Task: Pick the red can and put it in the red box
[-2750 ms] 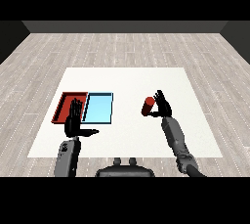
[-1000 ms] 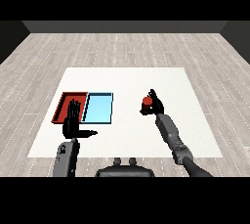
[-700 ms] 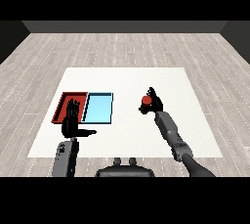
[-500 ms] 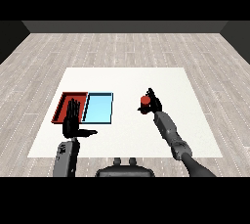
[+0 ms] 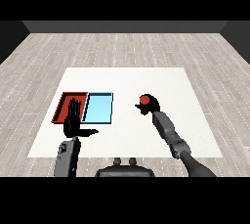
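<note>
- Fingers of the right hand [image 5: 152, 105] are curled round the red can [image 5: 144, 101], which is standing on the white table [image 5: 127, 78], right of the trays.
- The left hand [image 5: 73, 122] is held flat with straight fingers, thumb out, over the red tray's [image 5: 62, 106] near edge.
- The light blue tray [image 5: 99, 108] is set touching the red one.

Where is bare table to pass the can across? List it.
Free: the strip between the blue tray and the right hand holding the can, and the table's far half. Crowded: the left hand overlaps the red tray's near edge.
</note>
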